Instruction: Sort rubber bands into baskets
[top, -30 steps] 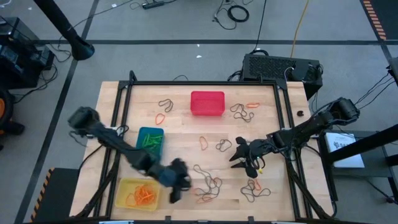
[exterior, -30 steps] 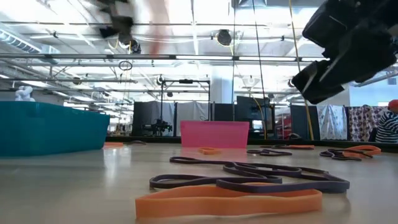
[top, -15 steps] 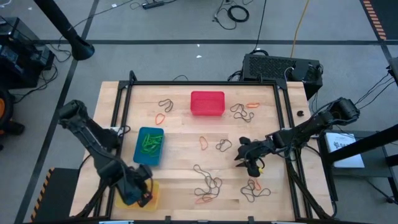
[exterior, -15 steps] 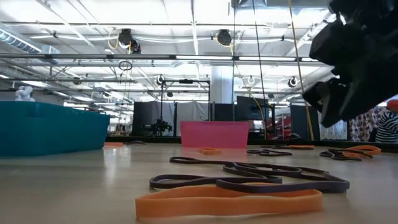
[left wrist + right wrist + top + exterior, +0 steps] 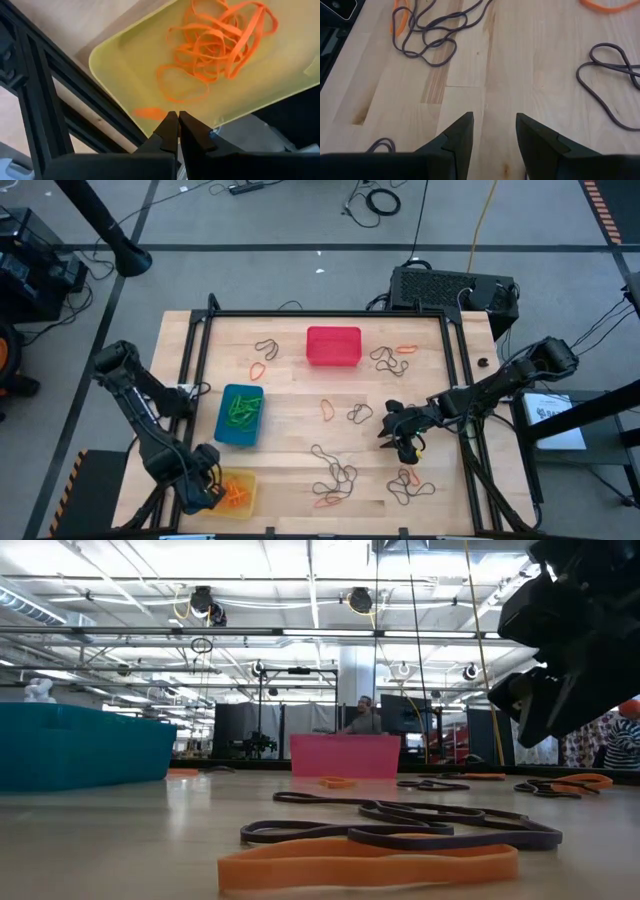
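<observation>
Left gripper [image 5: 174,116] is positioned over the yellow basket [image 5: 247,479], at the table's near-left corner. Its fingers are pressed together, with an orange rubber band held at the tips. A heap of orange rubber bands [image 5: 220,40] lies in the yellow basket, and the held band hangs from the fingertips above the basket floor.

Right gripper [image 5: 492,125] hangs over bare wood [image 5: 510,60] to the right of and nearer than the red basket [image 5: 333,346]. Its fingers stand apart and nothing is between them. In the high view the right gripper [image 5: 400,430] sits between a dark band pair [image 5: 360,414] on its left and a mixed orange and dark cluster [image 5: 408,484] nearer the table's front edge.

The blue basket [image 5: 241,414] is left of and nearer than the red basket and holds green rubber bands [image 5: 240,408]. The red basket stands at the far middle of the table; contents cannot be determined.

Loose bands on the table [image 5: 290,395]:
- Dark and orange loops [image 5: 264,356] left of the red basket.
- Dark and orange loops [image 5: 392,357] right of the red basket.
- One orange loop [image 5: 327,410] nearer than the red basket.
- A dark tangle with an orange band [image 5: 333,479] towards the front edge.

In the low view a flat orange band [image 5: 368,866] lies nearest the camera, with dark bands [image 5: 400,822] behind it.
</observation>
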